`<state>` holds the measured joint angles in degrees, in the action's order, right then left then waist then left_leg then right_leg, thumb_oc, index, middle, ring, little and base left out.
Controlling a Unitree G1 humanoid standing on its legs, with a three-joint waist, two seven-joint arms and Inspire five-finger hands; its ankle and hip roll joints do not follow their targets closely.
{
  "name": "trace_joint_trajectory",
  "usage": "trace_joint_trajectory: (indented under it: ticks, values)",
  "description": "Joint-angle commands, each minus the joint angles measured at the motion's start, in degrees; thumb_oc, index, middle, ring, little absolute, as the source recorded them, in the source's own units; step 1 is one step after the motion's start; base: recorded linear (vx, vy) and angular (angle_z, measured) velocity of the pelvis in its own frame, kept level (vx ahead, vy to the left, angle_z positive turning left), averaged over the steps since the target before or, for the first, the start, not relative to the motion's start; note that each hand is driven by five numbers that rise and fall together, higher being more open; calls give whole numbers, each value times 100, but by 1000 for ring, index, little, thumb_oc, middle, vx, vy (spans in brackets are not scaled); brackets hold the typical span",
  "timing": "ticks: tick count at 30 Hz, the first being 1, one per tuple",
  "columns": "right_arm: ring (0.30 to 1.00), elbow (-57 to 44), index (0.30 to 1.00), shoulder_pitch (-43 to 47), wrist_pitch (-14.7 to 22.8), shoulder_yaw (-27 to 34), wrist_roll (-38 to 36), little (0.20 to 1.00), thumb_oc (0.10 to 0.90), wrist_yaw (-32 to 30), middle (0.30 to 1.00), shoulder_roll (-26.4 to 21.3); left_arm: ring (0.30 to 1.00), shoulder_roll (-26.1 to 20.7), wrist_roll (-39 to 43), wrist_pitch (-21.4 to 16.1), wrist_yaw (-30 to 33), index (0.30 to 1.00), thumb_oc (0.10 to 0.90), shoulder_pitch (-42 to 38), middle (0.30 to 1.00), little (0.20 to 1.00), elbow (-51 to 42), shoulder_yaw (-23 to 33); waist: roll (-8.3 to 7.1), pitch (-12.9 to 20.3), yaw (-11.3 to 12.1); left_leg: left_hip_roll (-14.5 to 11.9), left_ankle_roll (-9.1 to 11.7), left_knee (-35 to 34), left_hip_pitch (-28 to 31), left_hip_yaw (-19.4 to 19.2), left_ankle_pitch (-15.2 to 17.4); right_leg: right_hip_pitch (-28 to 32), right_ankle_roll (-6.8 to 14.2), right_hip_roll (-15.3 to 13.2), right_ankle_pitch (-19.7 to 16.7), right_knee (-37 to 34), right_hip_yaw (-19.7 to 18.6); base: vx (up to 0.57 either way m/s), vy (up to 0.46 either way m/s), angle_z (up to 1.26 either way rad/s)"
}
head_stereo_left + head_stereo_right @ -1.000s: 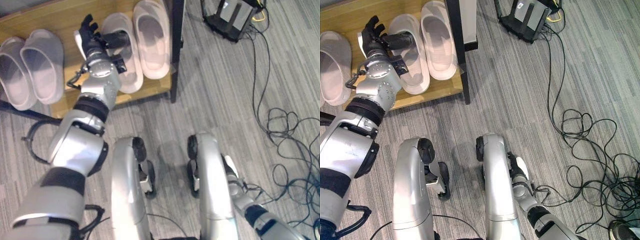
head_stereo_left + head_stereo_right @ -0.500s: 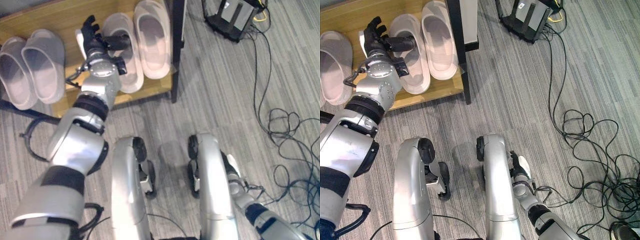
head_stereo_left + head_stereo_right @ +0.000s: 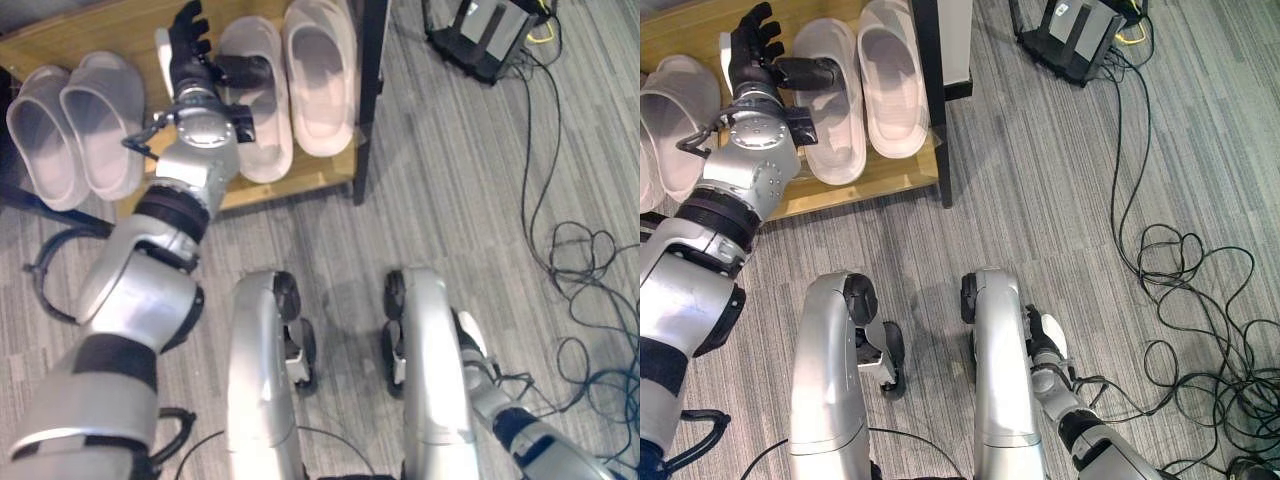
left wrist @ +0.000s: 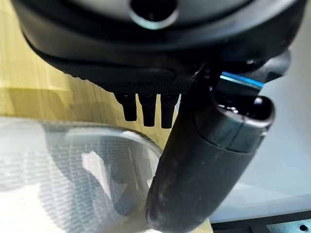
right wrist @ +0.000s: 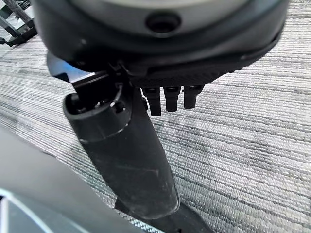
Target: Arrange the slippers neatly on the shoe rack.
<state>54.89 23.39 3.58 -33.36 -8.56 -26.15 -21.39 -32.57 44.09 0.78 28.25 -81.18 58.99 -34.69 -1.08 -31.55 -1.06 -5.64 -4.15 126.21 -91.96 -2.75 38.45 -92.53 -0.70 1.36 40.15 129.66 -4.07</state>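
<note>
Two pairs of pale slippers lie on the wooden shoe rack (image 3: 120,28). One pair (image 3: 75,130) is at the left. The other pair is at the right: one slipper (image 3: 258,120) next to my left hand and its mate (image 3: 320,75) beside the rack's black post. My left hand (image 3: 190,60) is over the shelf between the pairs, open, fingers straight and pointing to the back. Its thumb (image 4: 204,160) lies across the nearer slipper (image 4: 58,165). My right hand (image 3: 1048,345) hangs low by the floor, open and holding nothing.
A black post (image 3: 368,100) bounds the rack on the right. A black device (image 3: 485,40) sits on the grey carpet beyond it. Loose black cables (image 3: 580,260) trail over the floor at the right. A dark bar (image 3: 40,200) runs below the rack's left end.
The whole picture has shifted, so the camera moved. My left hand has reached slightly farther toward the back of the shelf, thumb still over the slipper. The slippers lie as before.
</note>
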Motion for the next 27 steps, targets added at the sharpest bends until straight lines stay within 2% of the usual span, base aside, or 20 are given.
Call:
trace_joint_trajectory:
  ticks: [1,14,22,25,26,27]
  values:
    - [900,-219,900,77,109,202,315,900,800,-174,900,-186,900,-711,-401,-519,7,900,800,-596,900,900,-691,-252,157,175,234,709,-20,-251,200,1255,411,257,-463,-189,-12,86,-511,-6,-7,4]
    - [900,-81,900,102,118,121,374,900,800,-79,900,-190,900,-1096,-935,-459,-101,900,800,-387,900,900,-804,-347,156,175,315,734,-11,-214,200,1251,457,257,-483,-163,-11,129,-494,-1,-1,1]
    - [900,-189,900,50,112,163,449,900,800,-76,900,-201,900,-1461,-832,-668,30,900,800,-31,900,900,-1519,-182,200,175,382,744,-6,-214,200,1248,462,257,-486,-145,-32,136,-482,2,0,0]
    - [900,-232,900,-5,110,209,437,900,800,-79,900,-194,900,-1621,-572,-871,132,900,800,267,900,900,-2052,-33,229,175,429,759,6,-200,200,1275,464,257,-491,-149,-25,154,-469,0,0,0]
    - [900,-248,900,-51,79,230,431,900,800,-76,900,-146,900,-1770,-332,-1050,166,900,800,619,900,900,-2600,89,247,175,466,762,12,-191,200,1271,470,257,-499,-150,-27,164,-467,0,0,0]
    - [900,-249,900,-51,79,224,432,900,800,-76,900,-148,900,-1776,-335,-1047,171,900,800,636,900,900,-2614,102,248,175,461,762,12,-190,200,1271,470,257,-499,-150,-27,165,-468,0,0,0]
